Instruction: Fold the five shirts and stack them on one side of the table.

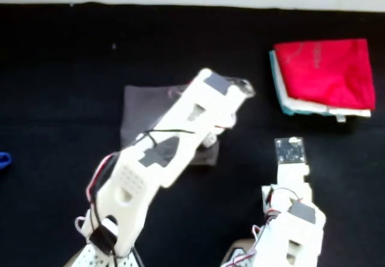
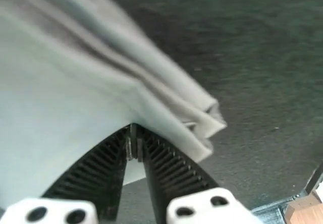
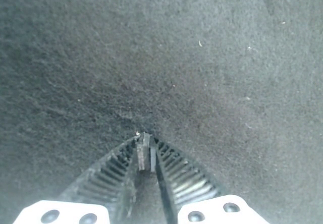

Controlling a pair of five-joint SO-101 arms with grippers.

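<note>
Far left, at the edge of the black table cover (image 1: 60,68), a small blue object (image 1: 3,160) just pokes into the high view. Moving in, here is the left arm (image 1: 162,159), stretched out from the near edge on a diagonal across the middle of the table. Right under it lies the grey shirt (image 1: 141,107), folded into a compact rectangle, flat on the cover, left of centre, with the arm's far end hanging over its right-hand side.

Down at the wrist, the left gripper (image 2: 133,141) has its two ribbed jaws drawn together, and the grey shirt (image 2: 60,108) runs right into the tips, nipped at its edge. You can see the folded layers stacked up along that edge, several plies ending in a soft corner, dark cover beyond it.

Across to the right, the right arm (image 1: 292,219) sits low at the near edge, pointing away from its base, well apart from the grey shirt. The right gripper (image 3: 146,151) has its jaws pressed together with nothing between them, just above bare black cover.

And at the far right corner, the stack: a red shirt (image 1: 328,71) on top, a white shirt (image 1: 301,106) showing beneath its near edge, and a sliver of teal shirt (image 1: 275,68) peeking out on the left side.
</note>
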